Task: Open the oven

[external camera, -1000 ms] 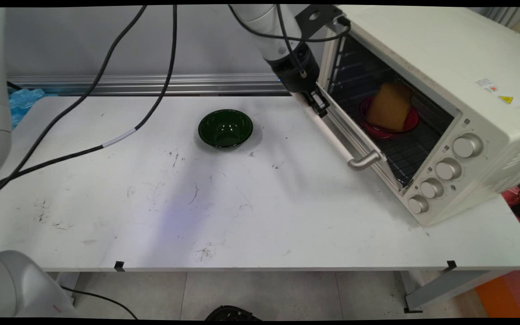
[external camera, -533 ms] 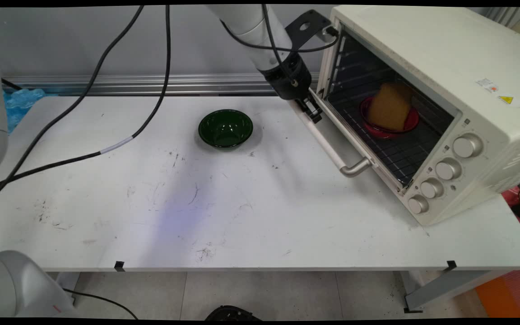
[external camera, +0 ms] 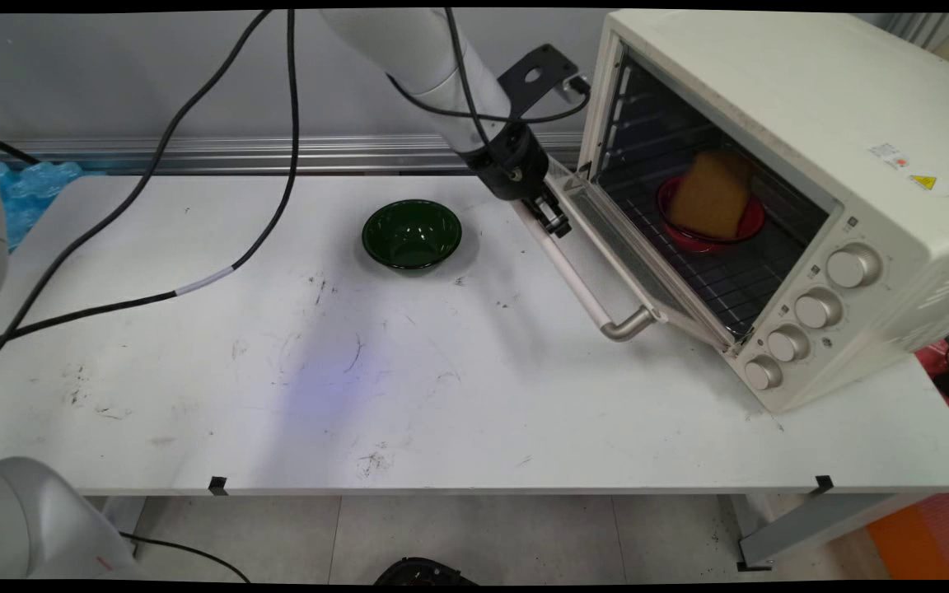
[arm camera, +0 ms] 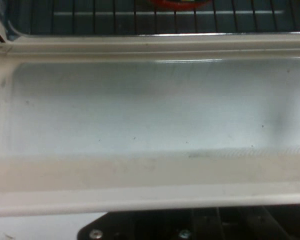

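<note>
The oven door [external camera: 606, 247] hangs partly open, slanting across the mouth of the oven [external camera: 771, 189] and narrowing the way in. Left of it, only the green bowl [external camera: 411, 234] stands on the table [external camera: 359, 395].

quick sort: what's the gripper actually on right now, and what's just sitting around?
In play: gripper, at the far end of the door handle; oven door, partly open; toaster oven.

Lying about: green bowl on the table; red dish with a brown block, inside the oven.
</note>
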Robot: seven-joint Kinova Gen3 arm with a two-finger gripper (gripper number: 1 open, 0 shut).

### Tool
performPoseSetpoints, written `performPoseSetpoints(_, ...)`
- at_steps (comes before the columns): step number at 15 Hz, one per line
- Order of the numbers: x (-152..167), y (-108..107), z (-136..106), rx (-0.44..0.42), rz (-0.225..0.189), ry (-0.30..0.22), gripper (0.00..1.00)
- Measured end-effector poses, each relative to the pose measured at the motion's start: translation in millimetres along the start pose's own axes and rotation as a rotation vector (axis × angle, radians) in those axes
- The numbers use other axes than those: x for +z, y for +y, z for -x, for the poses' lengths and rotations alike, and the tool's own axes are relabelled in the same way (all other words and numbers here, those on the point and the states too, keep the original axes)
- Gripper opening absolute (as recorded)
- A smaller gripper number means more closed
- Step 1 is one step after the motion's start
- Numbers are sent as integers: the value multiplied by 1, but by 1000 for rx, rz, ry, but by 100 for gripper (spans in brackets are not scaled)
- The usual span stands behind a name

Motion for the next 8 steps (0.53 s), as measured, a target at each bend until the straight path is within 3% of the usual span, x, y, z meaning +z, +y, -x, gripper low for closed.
performPoseSetpoints(8, 9, -3, 32, -6, -2, 25, 0)
